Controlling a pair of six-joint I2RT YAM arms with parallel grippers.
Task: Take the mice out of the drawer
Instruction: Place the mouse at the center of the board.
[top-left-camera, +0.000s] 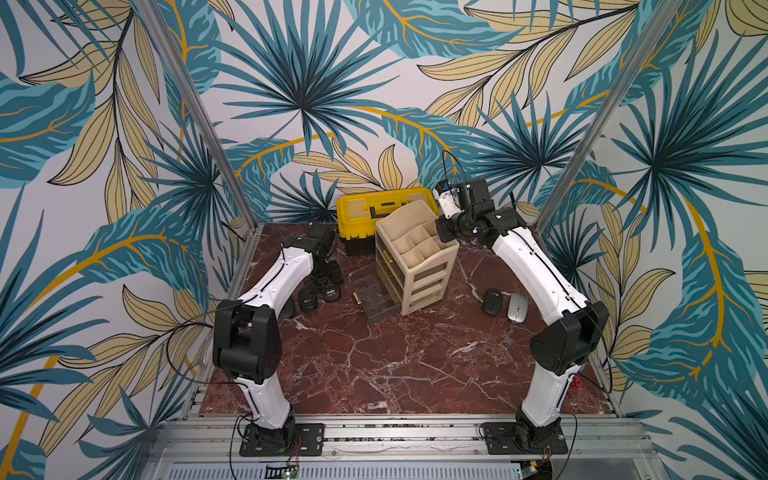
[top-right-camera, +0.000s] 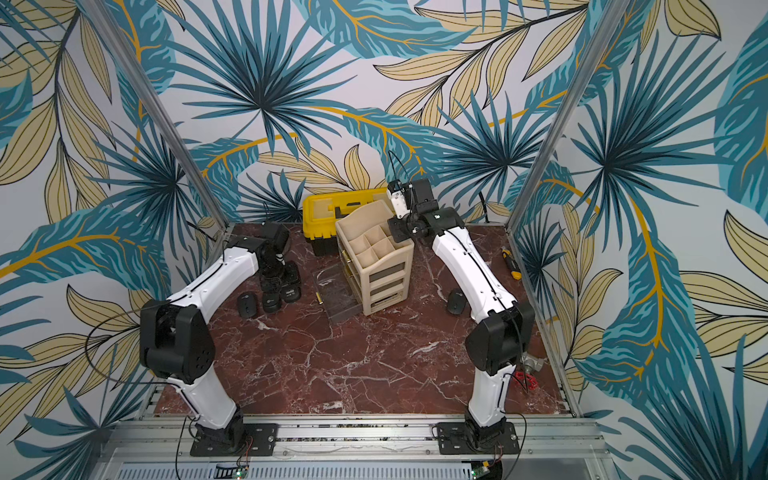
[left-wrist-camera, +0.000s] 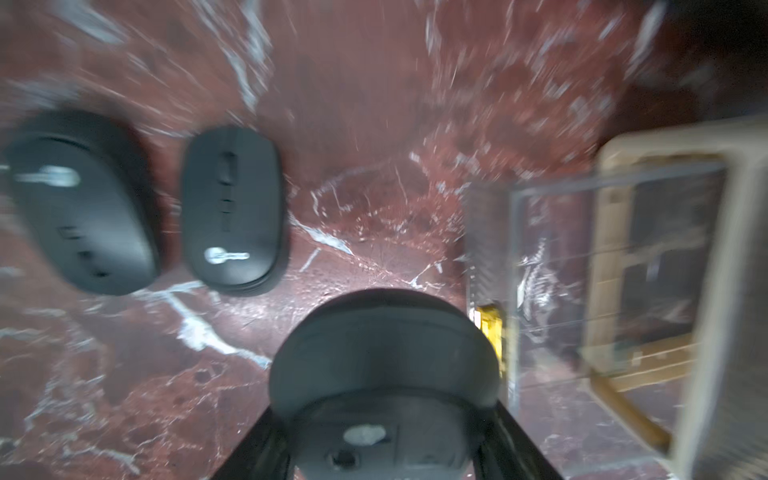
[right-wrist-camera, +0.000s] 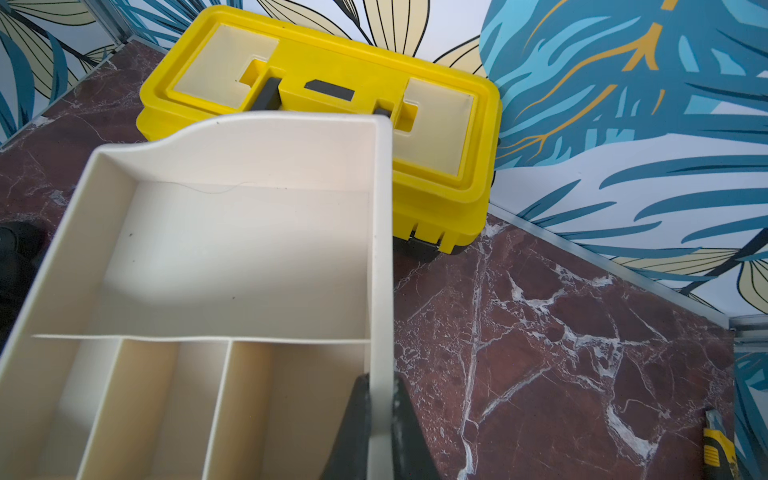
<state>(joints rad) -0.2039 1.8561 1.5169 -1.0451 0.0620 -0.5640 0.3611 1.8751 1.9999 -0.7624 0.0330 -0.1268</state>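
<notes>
My left gripper (left-wrist-camera: 382, 415) is shut on a black mouse (left-wrist-camera: 382, 353), low over the table left of the drawer; the wrist view is blurred. Two more black mice (left-wrist-camera: 232, 208) (left-wrist-camera: 83, 208) lie on the marble beside it, and both show in a top view (top-right-camera: 271, 302) (top-right-camera: 247, 304). The clear drawer (top-left-camera: 370, 297) is pulled out of the bottom of the beige organizer (top-left-camera: 415, 257), and I see nothing in it. On the right lie a black mouse (top-left-camera: 491, 300) and a silver mouse (top-left-camera: 517, 307). My right gripper (right-wrist-camera: 380, 399) is shut on the organizer's top rim (right-wrist-camera: 384, 249).
A yellow toolbox (top-left-camera: 374, 212) stands behind the organizer against the back wall. A yellow-and-black utility knife (top-right-camera: 512, 264) lies by the right wall. A small red object (top-right-camera: 524, 380) sits by the right arm's base.
</notes>
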